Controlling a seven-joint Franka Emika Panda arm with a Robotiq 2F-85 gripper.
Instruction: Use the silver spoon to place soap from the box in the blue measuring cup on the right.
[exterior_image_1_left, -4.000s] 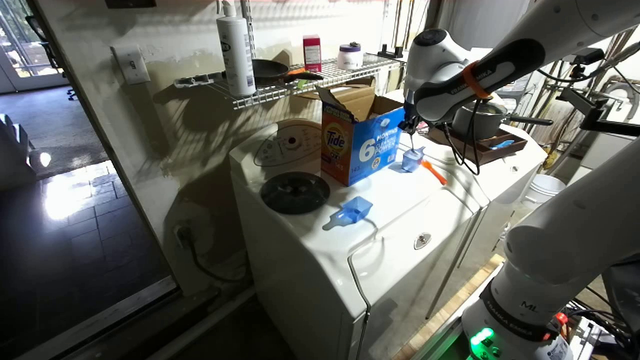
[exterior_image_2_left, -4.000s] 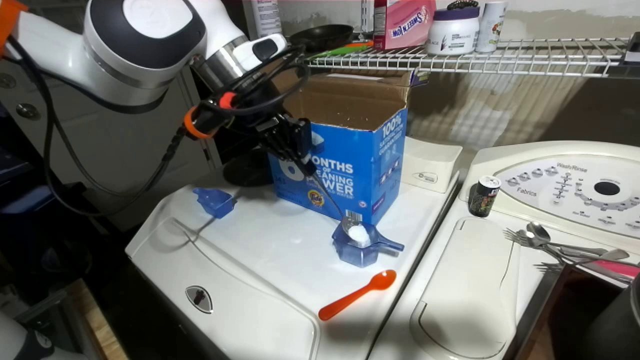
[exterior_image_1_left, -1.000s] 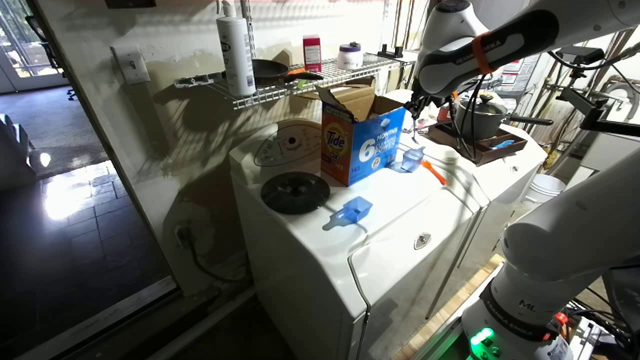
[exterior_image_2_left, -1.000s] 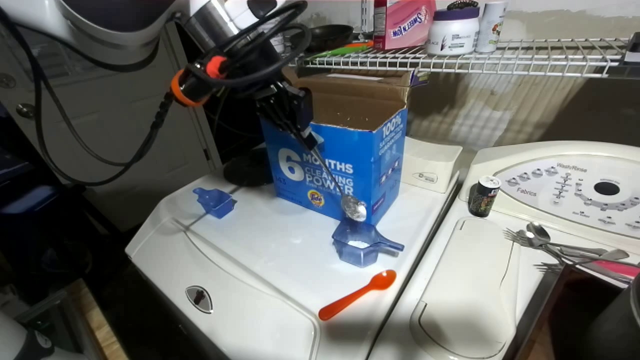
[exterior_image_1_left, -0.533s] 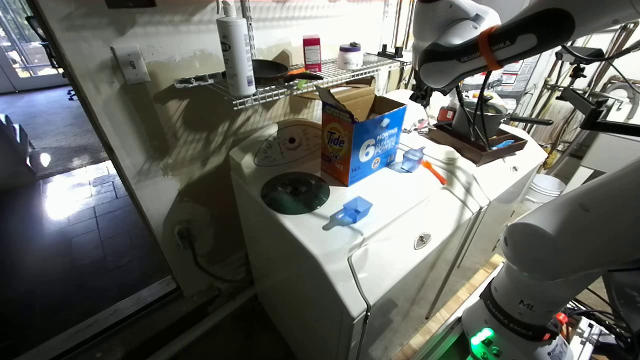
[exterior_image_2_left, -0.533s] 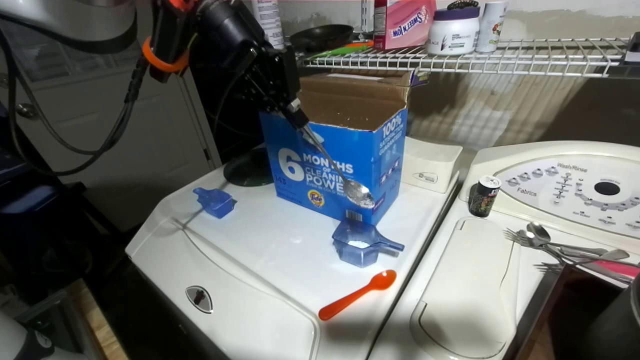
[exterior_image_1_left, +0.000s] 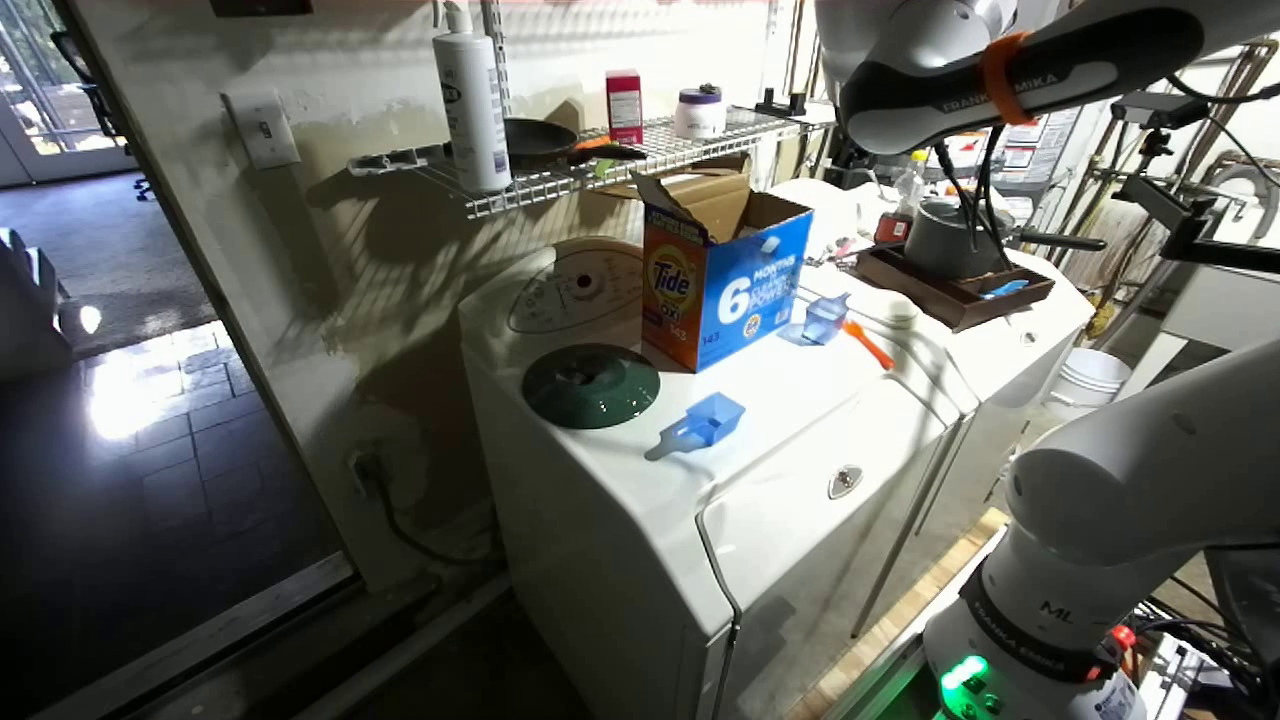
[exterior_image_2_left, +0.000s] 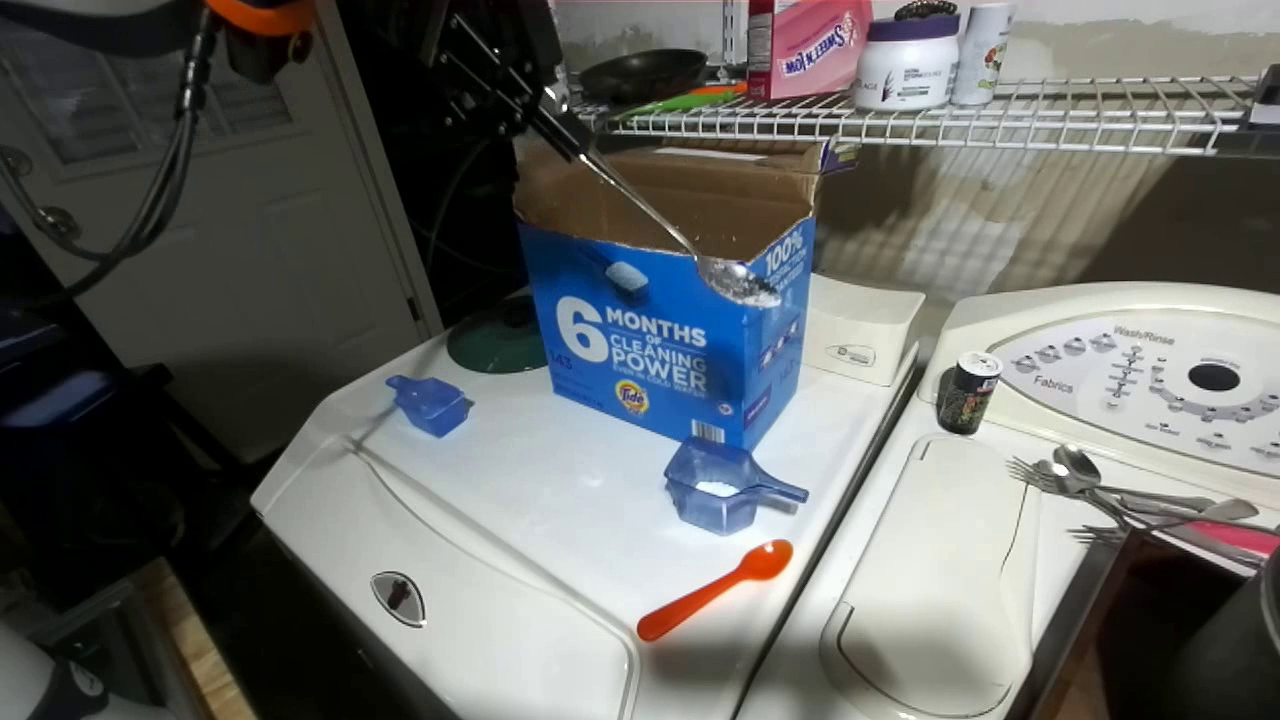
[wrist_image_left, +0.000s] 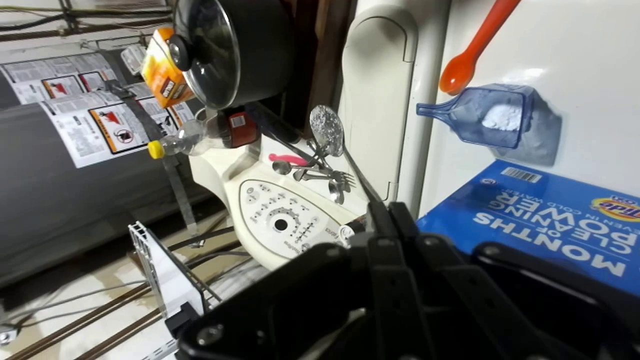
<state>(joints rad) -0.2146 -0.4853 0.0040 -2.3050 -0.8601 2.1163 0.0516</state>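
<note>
My gripper (exterior_image_2_left: 566, 132) is shut on the silver spoon (exterior_image_2_left: 735, 281), whose bowl is in front of the box's top edge with white specks on it. In the wrist view the fingertips (wrist_image_left: 389, 206) pinch the spoon handle, and the bowl (wrist_image_left: 327, 129) carries only residue. The box (exterior_image_2_left: 640, 335) stands open on the washer top; it also shows in an exterior view (exterior_image_1_left: 745, 295). The soap inside it is not visible. The right blue measuring cup (exterior_image_2_left: 708, 508) stands upright in front of the box with white soap in it; it also shows in the wrist view (wrist_image_left: 470, 117).
A second blue cup (exterior_image_2_left: 430, 405) sits at the left of the machine top. An orange spoon (exterior_image_2_left: 715, 590) lies near the right cup. A wire shelf (exterior_image_2_left: 900, 125) hangs above and behind the box. Cutlery (exterior_image_2_left: 1100, 490) and a black can (exterior_image_2_left: 968, 395) lie on the neighbouring machine.
The spoon bowl has risen from inside the right cup to the height of the box's top edge. White soap is left in the cup. The arm has moved up.
</note>
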